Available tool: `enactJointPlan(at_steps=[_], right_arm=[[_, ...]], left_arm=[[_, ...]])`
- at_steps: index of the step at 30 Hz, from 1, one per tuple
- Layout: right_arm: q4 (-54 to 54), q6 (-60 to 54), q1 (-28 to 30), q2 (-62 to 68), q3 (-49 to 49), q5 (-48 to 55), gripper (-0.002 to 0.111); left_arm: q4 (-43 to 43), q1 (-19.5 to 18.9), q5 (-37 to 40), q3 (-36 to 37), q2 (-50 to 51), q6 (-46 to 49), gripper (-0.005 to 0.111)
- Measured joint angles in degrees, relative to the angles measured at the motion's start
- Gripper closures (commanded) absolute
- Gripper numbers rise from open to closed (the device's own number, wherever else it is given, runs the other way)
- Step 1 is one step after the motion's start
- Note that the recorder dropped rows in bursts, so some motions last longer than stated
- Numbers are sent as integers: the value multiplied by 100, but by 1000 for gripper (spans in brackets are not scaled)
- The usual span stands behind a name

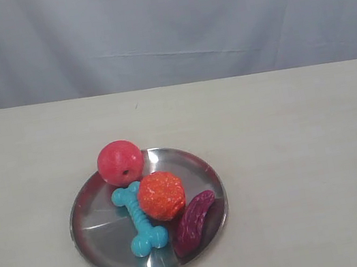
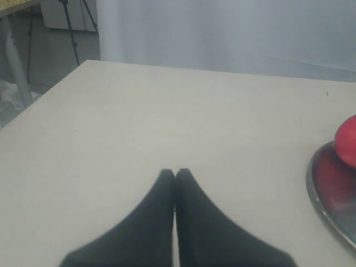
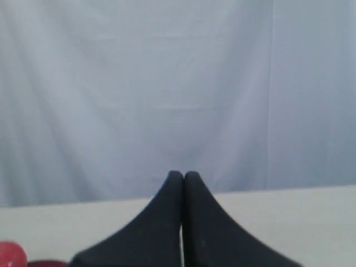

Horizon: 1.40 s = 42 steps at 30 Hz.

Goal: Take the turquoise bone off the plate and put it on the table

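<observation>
Pale grey cloth point(image 1: 159, 26) hangs behind, w/ the cream table point(image 1: 320, 150) plain in front. The plate point(image 1: 97, 220) sits left of centre in the exterior view. The turquoise bone point(image 1: 139, 218) lies on it, far knobs by a red ball point(image 1: 120, 162), near knobs close to the front rim. An orange ball point(image 1: 161, 195) touches the shaft's right side.

My left gripper point(image 2: 176, 173) has its tips pressed together on nothing, over bare table near the plate. My right gripper point(image 3: 183, 175) is likewise closed & empty, pointed at the cloth.

The bone looks light & rubbery, prob. a bit squashy. The ribs should give grip, and I see no breakage worry. Best hold, I reckon, is across the ribbed shaft nearer the front knobs, coming in from the bare left side, clear of the orange ball. The steel looks slick, so the bone may skid if nudged.
</observation>
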State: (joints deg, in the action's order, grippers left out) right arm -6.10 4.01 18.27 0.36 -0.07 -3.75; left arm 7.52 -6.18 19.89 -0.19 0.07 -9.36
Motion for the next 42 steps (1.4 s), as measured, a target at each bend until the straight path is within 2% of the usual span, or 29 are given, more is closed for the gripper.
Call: enactJointPlan(at_steps=[7, 16, 18, 22, 23, 27, 30, 32, 35, 39, 42], right_arm=[[-10, 0, 0, 0, 0, -1224, 109], [-10, 125, 0, -2, 0, -1644, 109], [-10, 861, 0, -11, 0, -2111, 109], [252, 3696, 0, -11, 0, -2705, 109], [375, 4119, 0, -11, 0, -2761, 109], [1616, 4746, 0, -11, -200, -2869, 109], [2803, 4720, 0, -11, -696, -2496, 108], [3322, 4706, 0, 136, -1171, -1836, 108], [3640, 4706, 0, 651, -1863, -741, 108], [3858, 4694, -80, 1720, -2645, 141, 108], [3884, 4367, -534, 2675, -3206, 944, 108]], left_arm=[[0, 0, 0, 0, 0, 0, 107], [0, 0, 0, 0, 0, 0, 107], [0, 0, 0, 0, 0, 0, 107], [0, 0, 0, 0, 0, 0, 107], [0, 0, 0, 0, 0, 0, 107], [0, 0, 0, 0, 0, 0, 107], [0, 0, 0, 0, 0, 0, 107], [0, 0, 0, 0, 0, 0, 107], [0, 0, 0, 0, 0, 0, 107], [0, 0, 0, 0, 0, 0, 107], [0, 0, 0, 0, 0, 0, 107]])
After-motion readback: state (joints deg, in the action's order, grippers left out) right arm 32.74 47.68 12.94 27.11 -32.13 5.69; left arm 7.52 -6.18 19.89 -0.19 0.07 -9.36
